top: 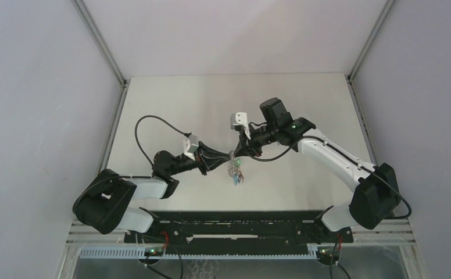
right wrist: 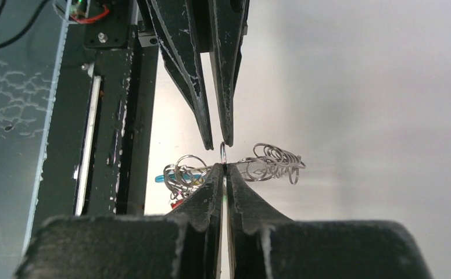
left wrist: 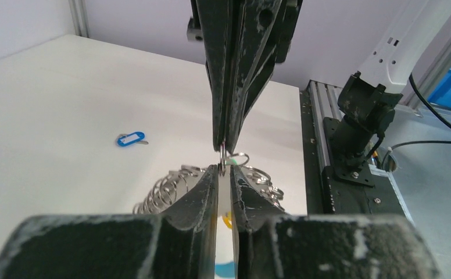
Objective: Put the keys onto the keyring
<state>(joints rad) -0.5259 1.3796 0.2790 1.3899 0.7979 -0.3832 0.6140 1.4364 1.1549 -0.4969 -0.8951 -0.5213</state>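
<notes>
Glossy silver metal keyring (right wrist: 272, 161) — scuffed matt black right pincer fingers (right wrist: 203, 200), smooth matt pale table (top: 182, 104)

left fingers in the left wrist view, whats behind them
The keyring fans its silver links out behind the left fingers, with a sliver of yellow tag in the gap between them. Its hoop and the other tags are mostly covered.

From above, tiny coloured-tag keys (top: 235, 176) too small to tell apart, large thin grey metal keyring hoop (left wrist: 165, 195) mostly hidden behind blurred left pincer (left wrist: 224, 168), small blue plastic tag (left wrist: 131, 139) on white desk (left wrist: 66, 104), its key indistinct
</notes>
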